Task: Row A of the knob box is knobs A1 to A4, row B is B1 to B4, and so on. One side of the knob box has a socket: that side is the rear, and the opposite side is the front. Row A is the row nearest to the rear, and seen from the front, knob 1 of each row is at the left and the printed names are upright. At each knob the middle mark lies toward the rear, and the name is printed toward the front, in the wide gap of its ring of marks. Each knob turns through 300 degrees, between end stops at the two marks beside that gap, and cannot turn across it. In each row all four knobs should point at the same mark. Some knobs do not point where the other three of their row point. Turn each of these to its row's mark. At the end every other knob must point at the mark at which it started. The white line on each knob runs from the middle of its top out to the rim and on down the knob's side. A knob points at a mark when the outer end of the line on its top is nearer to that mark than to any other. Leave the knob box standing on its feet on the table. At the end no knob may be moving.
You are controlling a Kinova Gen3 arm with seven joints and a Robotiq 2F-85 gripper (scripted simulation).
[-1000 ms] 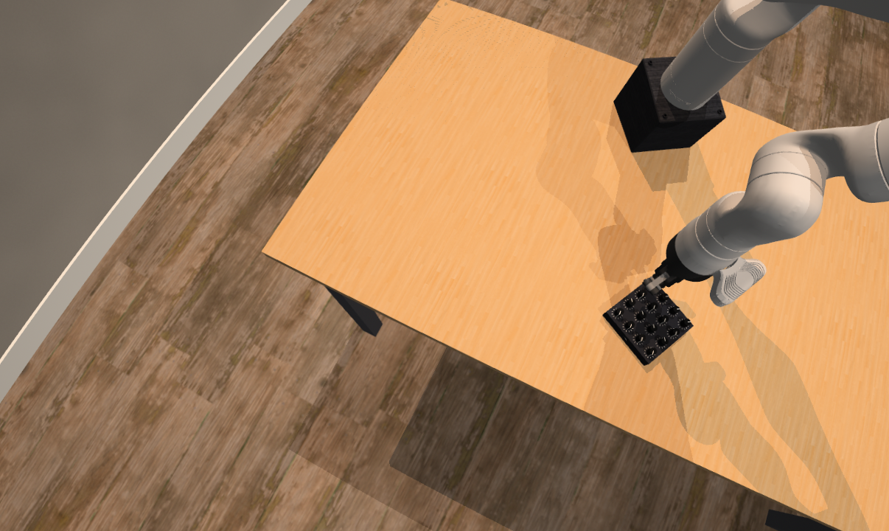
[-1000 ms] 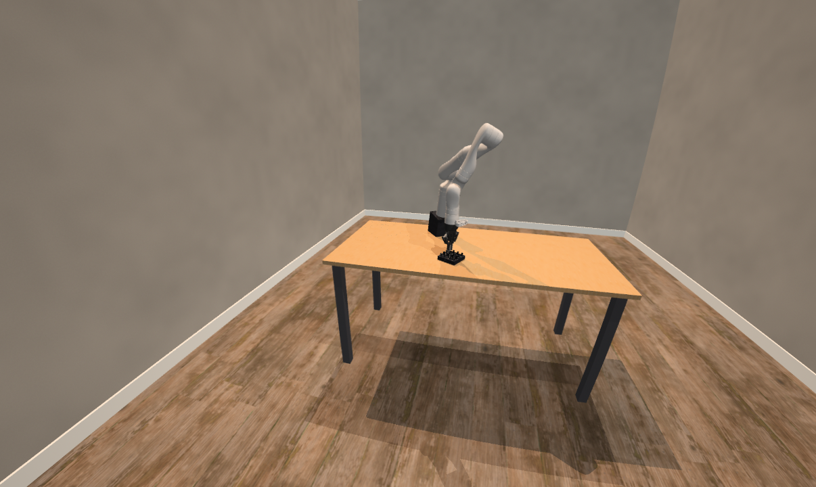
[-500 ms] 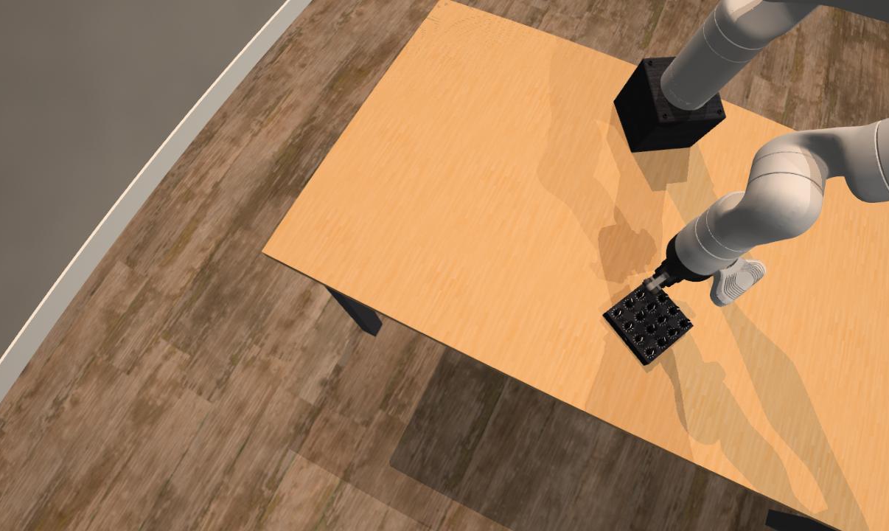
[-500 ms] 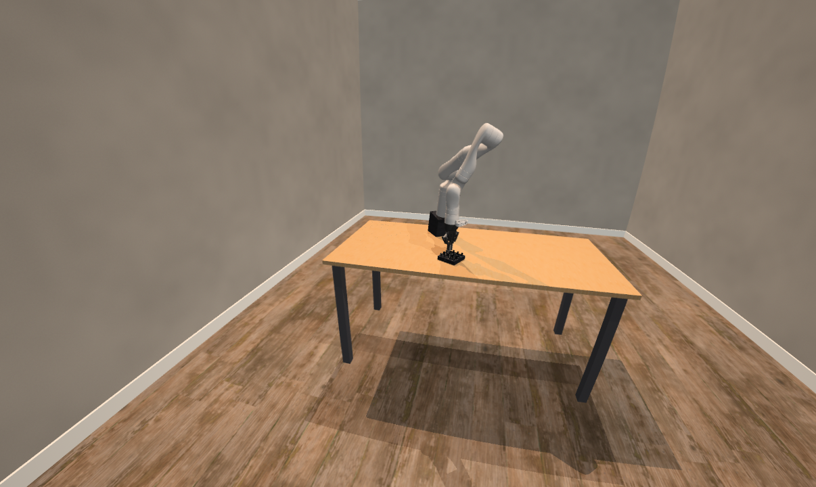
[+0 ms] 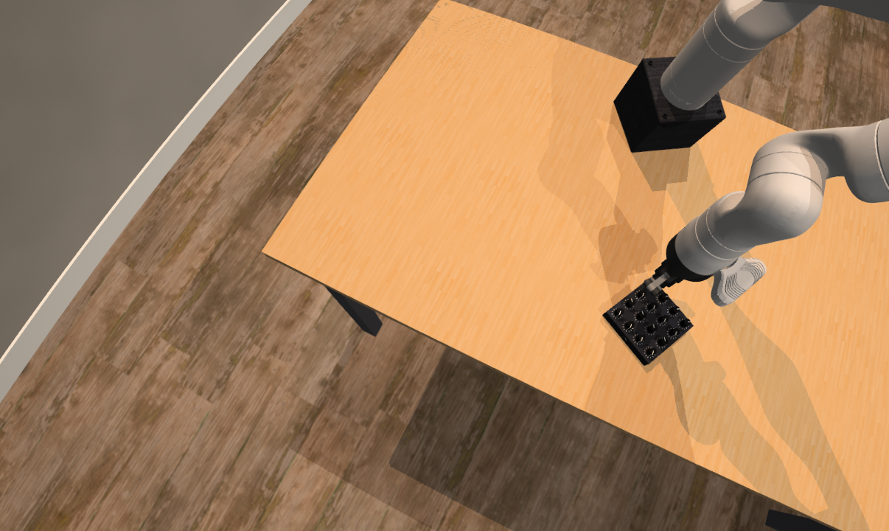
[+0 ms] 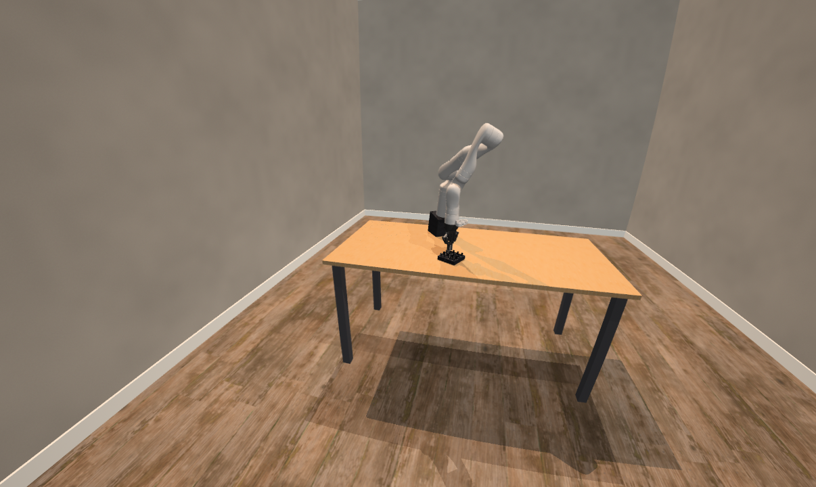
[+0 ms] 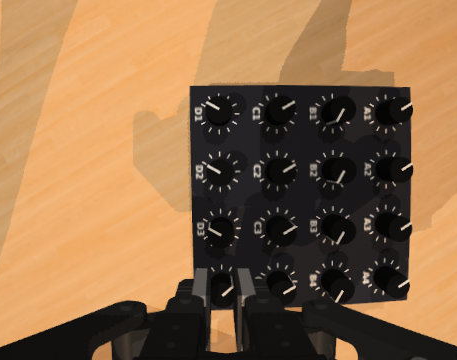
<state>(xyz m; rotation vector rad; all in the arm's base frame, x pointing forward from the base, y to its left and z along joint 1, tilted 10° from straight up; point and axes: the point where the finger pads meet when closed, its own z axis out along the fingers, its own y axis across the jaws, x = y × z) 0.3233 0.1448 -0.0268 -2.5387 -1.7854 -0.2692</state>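
Observation:
The black knob box (image 5: 624,341) (image 6: 448,260) (image 7: 299,200) stands on the table, row D at the left and row A at the right of the wrist view. My gripper (image 5: 652,286) (image 6: 449,249) (image 7: 222,288) points down at its D4 corner, fingers either side of knob D4 (image 7: 220,298), apparently shut on it. D4's line points up right in the wrist view; the lines of D1 (image 7: 219,114), D2 (image 7: 220,176) and D3 (image 7: 221,239) point up left. Rows A and C point up right, row B down left, each alike. D4's name is hidden; the socket is not seen.
Knob C4 (image 7: 280,283) stands close beside the right finger, and D3 lies just beyond the fingertips. The wooden table (image 5: 394,198) (image 6: 538,260) extends around the box. The black arm base (image 5: 652,125) (image 6: 436,224) stands behind the gripper.

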